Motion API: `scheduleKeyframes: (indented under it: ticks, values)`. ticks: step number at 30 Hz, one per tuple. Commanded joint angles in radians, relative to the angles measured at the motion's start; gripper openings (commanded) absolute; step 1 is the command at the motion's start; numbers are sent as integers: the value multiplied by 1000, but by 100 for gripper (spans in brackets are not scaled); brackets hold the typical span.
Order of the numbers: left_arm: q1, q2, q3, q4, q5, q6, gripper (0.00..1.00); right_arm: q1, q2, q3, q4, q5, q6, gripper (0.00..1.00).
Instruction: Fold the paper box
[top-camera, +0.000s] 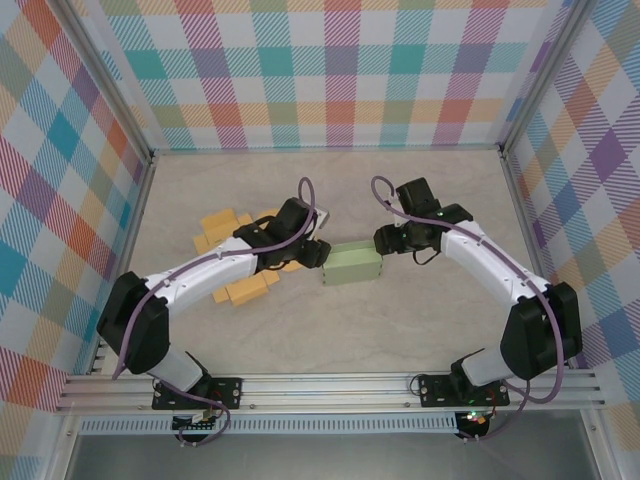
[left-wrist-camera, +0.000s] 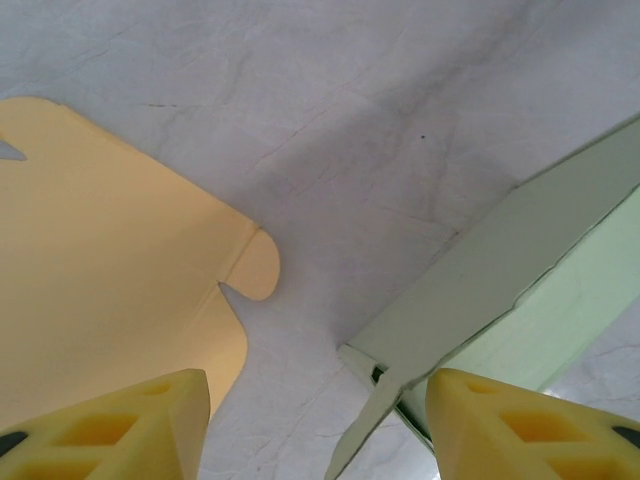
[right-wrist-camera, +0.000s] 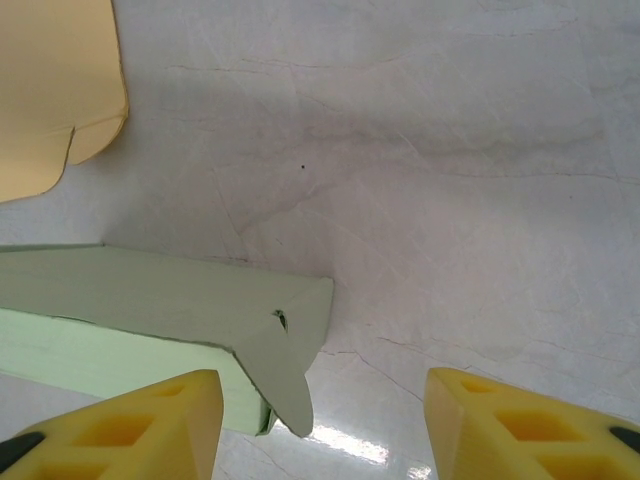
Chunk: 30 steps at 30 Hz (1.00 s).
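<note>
Two hands meet your pale green paper box (top-camera: 352, 266) from opposite ends, near the middle of the pale, faintly veined tabletop (top-camera: 400, 335). In the overhead view the box lies as an oblong with its long sides running left to right. The left hand (top-camera: 318, 254) is at its left end and the right hand (top-camera: 383, 241) at its right end; whether either one touches the paper you cannot tell from above. Look at the left wrist view: the left hand (left-wrist-camera: 320, 430) has its yellow fingers (left-wrist-camera: 130, 425) spread wide apart, clamped on nothing. The box (left-wrist-camera: 530, 250) runs up to the right there, with a narrow pointed end flap (left-wrist-camera: 365, 430) sticking out loose between the fingertips. The right wrist view tells you much the same: the right hand (right-wrist-camera: 320, 430) is spread wide too, holding nothing. The box (right-wrist-camera: 140, 300) lies to the left in that view, with a rounded flap (right-wrist-camera: 285, 370) hanging off its near corner, just beside the finger (right-wrist-camera: 130, 420) at the left of that view. A flat yellow cardboard blank (top-camera: 232, 265) lies unfolded on the tabletop to the left of the box, partly under the left arm (top-camera: 200, 275). The blank (left-wrist-camera: 100, 270) shows a rounded tab in the left wrist view, and the blank (right-wrist-camera: 50, 90) sits in the upper left corner of the right wrist view, apart from the box in both.
</note>
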Motion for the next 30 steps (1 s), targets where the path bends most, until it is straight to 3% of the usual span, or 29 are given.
scheduleKeyframes:
  ticks: [1,7,13,17,24,30]
  values:
    - [-16,34,43,-24,-45,30,59,14,20,29,-5,6,-12,55]
    - [-34,84,58,-29,-84,30,58,26,35,30,4,6,-9,53]
    - [-45,101,52,-34,-114,32,48,38,41,33,10,9,-1,50]
    - [-52,116,53,-39,-128,33,36,46,39,35,12,11,14,46]
    - [-73,124,50,-37,-142,37,31,69,41,44,0,18,49,40]
    - [-90,126,53,-39,-176,26,27,80,49,55,-40,29,130,29]
